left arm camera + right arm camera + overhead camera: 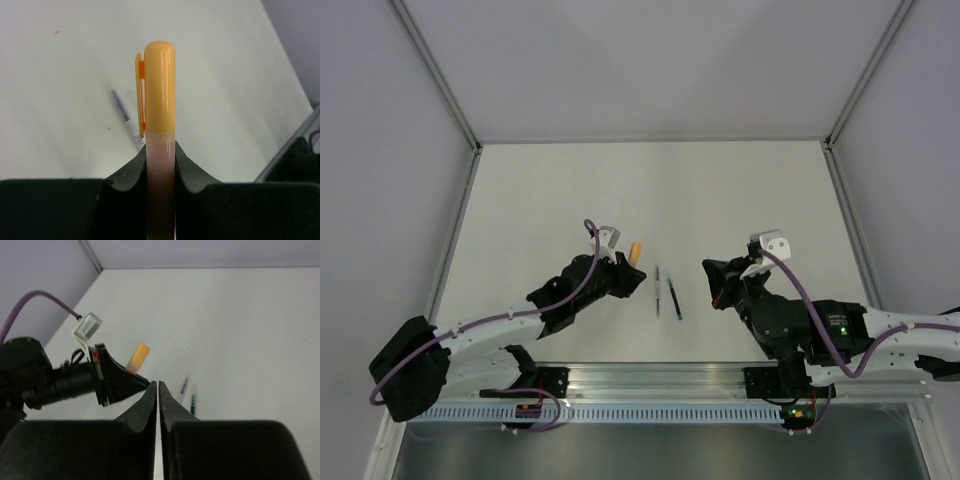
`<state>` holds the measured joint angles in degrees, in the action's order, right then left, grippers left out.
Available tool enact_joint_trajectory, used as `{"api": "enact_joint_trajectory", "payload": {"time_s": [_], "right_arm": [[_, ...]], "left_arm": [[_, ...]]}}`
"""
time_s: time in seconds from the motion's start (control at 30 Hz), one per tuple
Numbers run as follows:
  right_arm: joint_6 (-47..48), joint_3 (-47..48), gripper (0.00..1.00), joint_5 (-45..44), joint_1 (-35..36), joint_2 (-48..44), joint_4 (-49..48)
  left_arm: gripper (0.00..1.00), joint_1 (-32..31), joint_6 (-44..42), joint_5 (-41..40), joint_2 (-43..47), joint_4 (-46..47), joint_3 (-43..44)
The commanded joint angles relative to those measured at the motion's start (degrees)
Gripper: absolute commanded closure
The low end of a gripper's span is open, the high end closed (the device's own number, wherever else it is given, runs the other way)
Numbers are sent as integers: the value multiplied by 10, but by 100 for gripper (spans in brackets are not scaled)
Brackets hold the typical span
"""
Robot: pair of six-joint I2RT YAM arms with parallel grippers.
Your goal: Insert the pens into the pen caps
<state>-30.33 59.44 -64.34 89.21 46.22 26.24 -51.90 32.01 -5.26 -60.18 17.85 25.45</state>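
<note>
Glossy round-tipped orange cap [160, 87], translucent pinkish pen [161, 190]

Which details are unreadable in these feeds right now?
1. Left wrist: lower barrel of the orange-capped pen hidden between the left fingers.
2. Top external: grey pen and green-ended pen too small to read their tips; blurred in wrist views.
3. Right wrist: table under the right fingers blocked by them.

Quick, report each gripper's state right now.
Left gripper: closed, holding the orange-capped pen.
Right gripper: closed, with nothing held.
</note>
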Motion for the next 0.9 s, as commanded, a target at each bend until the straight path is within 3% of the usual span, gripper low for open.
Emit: {"api": "enact_joint_trajectory", "payload": {"time_s": [0.0, 0.13, 0.37, 0.47, 0.73, 0.87], "right_arm": [[-58, -48, 92, -4, 0, -31, 51], [-65, -81, 91, -5, 0, -82, 57], [-77, -86, 83, -13, 0, -91, 87], [-80, -91, 81, -5, 0, -86, 82], [-69, -98, 80, 16, 0, -68, 48], [-74, -92, 78, 11, -1, -47, 58]], "left_arm": [[98, 74, 117, 79, -77, 13, 10], [98, 79, 144, 57, -125, 20, 1], [97, 79, 196, 20, -154, -5, -8], [85, 79, 216, 8, -175, -8, -10], [77, 74, 213, 8, -228, -30, -7], [63, 63, 211, 11, -226, -47, -8]]}}
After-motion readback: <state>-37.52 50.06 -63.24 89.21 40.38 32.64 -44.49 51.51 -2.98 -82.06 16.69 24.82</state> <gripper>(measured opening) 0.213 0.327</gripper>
